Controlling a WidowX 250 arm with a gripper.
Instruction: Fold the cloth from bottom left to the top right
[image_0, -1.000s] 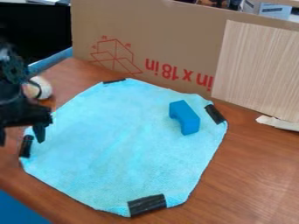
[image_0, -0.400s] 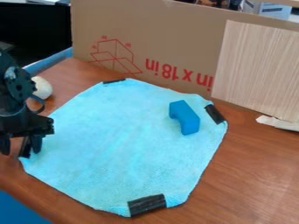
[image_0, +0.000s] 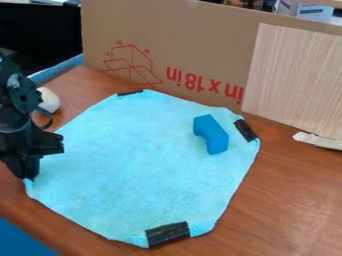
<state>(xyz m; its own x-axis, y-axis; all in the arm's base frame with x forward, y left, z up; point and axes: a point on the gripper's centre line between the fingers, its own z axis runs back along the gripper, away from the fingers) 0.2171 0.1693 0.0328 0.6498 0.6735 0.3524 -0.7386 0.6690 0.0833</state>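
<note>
Red print (image_0: 204, 86) runs upside down across the cardboard sheet (image_0: 194, 37) along the far side, and you've got a red box drawing (image_0: 130, 65) to its left. Up in the far right there's a pale box (image_0: 310, 11) with a label too small to make out, cut off by the view's edge.

Over on the left, your arm (image_0: 17, 97) is cut off by the edge and partly covers a whitish rounded object (image_0: 48, 100); what that is, you can't tell. The cloth's left corner is tucked behind your gripper (image_0: 28, 176). A white strip (image_0: 317, 141) runs off the right edge, and a blue surface (image_0: 20, 240) is cut off at the near left.

And here's your cloth, a light-blue, fuzzy-looking towel (image_0: 133, 160) spread almost flat on the brown wooden table (image_0: 287, 200), faint creases through its middle. Black tape sits at three spots: the far-left edge (image_0: 130, 92), the right corner (image_0: 246, 130) and the near edge (image_0: 168, 234). A bent blue block (image_0: 210, 134) rests on it, toward the right.

Your gripper is clenched, fingers together, pinching the towel's left corner, low at the table!
</note>
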